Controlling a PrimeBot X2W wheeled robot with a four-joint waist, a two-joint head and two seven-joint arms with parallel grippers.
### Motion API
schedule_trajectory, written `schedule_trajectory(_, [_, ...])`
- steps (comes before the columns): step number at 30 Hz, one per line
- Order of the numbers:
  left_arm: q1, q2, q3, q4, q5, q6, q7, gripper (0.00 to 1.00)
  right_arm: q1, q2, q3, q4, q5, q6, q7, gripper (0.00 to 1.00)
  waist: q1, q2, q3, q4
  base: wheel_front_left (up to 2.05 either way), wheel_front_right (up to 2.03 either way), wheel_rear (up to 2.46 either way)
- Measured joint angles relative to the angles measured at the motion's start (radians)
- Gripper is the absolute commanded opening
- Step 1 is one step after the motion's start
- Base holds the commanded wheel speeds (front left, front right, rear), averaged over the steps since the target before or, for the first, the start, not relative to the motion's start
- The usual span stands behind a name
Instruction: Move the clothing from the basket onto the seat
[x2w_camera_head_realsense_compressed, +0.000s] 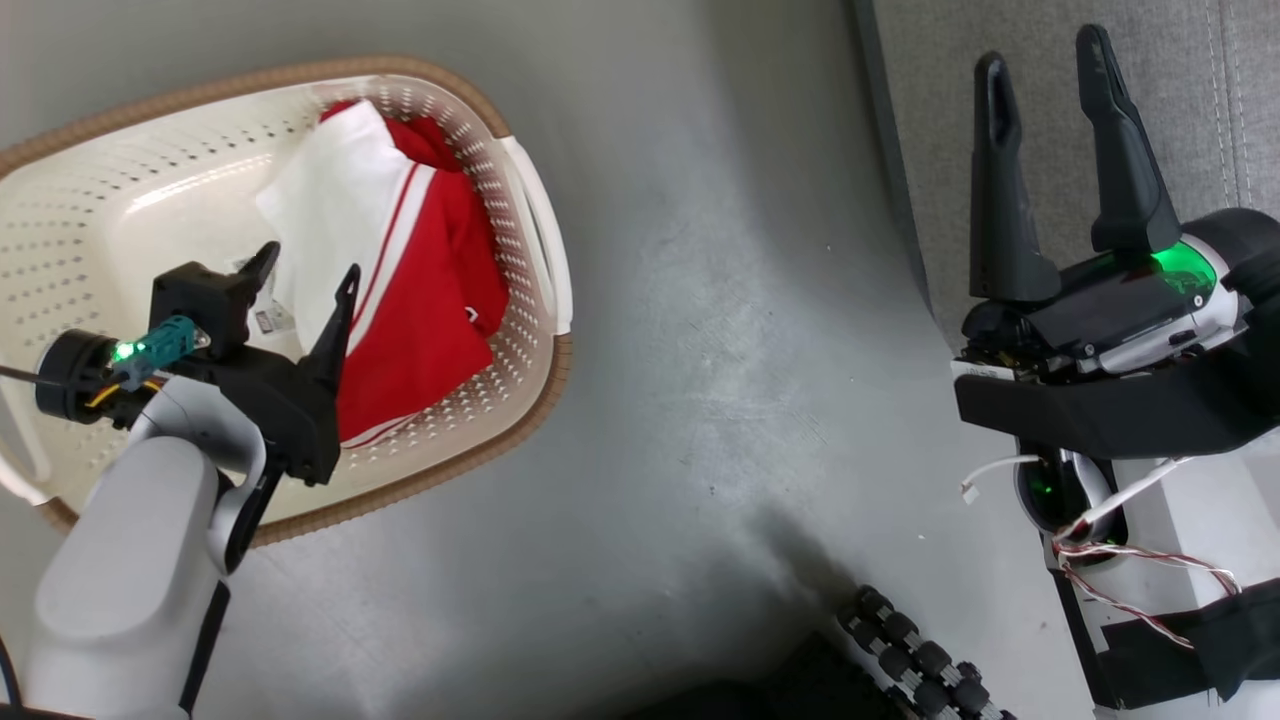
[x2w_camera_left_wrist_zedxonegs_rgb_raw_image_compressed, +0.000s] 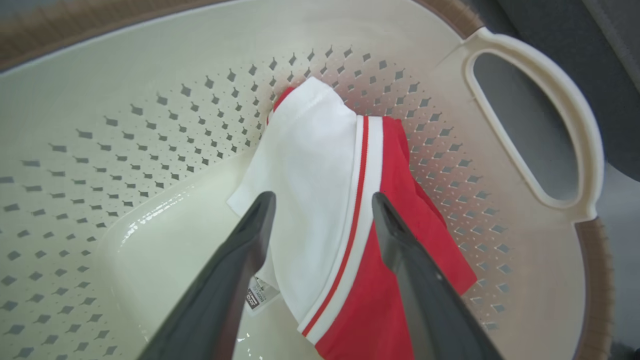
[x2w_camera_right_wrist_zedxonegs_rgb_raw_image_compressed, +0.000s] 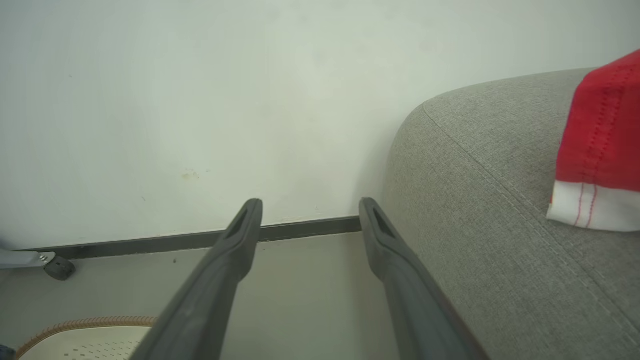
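The red shorts (x2w_camera_head_realsense_compressed: 420, 300) with a white side panel and stripes lie bunched against the right wall of the cream basket (x2w_camera_head_realsense_compressed: 90, 200). My left gripper (x2w_camera_head_realsense_compressed: 305, 270) hangs open inside the basket, its fingers straddling the white panel (x2w_camera_left_wrist_zedxonegs_rgb_raw_image_compressed: 310, 185) just above the cloth. A barcode label (x2w_camera_left_wrist_zedxonegs_rgb_raw_image_compressed: 260, 295) shows on the basket floor. A red garment with white trim (x2w_camera_right_wrist_zedxonegs_rgb_raw_image_compressed: 600, 145) lies on the grey seat (x2w_camera_right_wrist_zedxonegs_rgb_raw_image_compressed: 490, 210). My right gripper (x2w_camera_head_realsense_compressed: 1045, 75) is open and holds nothing, near the seat's edge (x2w_camera_head_realsense_compressed: 1000, 30).
Grey floor (x2w_camera_head_realsense_compressed: 720, 350) separates the basket and the seat. The basket's white handle (x2w_camera_left_wrist_zedxonegs_rgb_raw_image_compressed: 550, 115) is at its right side. A white wall with a dark baseboard (x2w_camera_right_wrist_zedxonegs_rgb_raw_image_compressed: 175, 240) stands behind. A caster wheel (x2w_camera_right_wrist_zedxonegs_rgb_raw_image_compressed: 59, 267) sits at the far left.
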Motion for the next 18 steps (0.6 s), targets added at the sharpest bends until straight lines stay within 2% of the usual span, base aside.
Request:
schedule_trajectory(14, [-0.075,0.050,-0.056,0.118,0.000,-0.001,0.088,1.00,-0.027,0.005,0.058,-0.047,0.000,-0.002,0.000,1.00,0.0000,0.0000,0.070,-0.070,0.00,0.00,0.00])
schedule_trajectory(18, [-0.113,0.064,-0.089,0.125,0.000,-0.001,0.116,1.00,-0.031,0.005,0.074,-0.060,0.007,-0.019,0.000,1.00,0.0000,0.0000,0.088,-0.088,0.00,0.00,0.00])
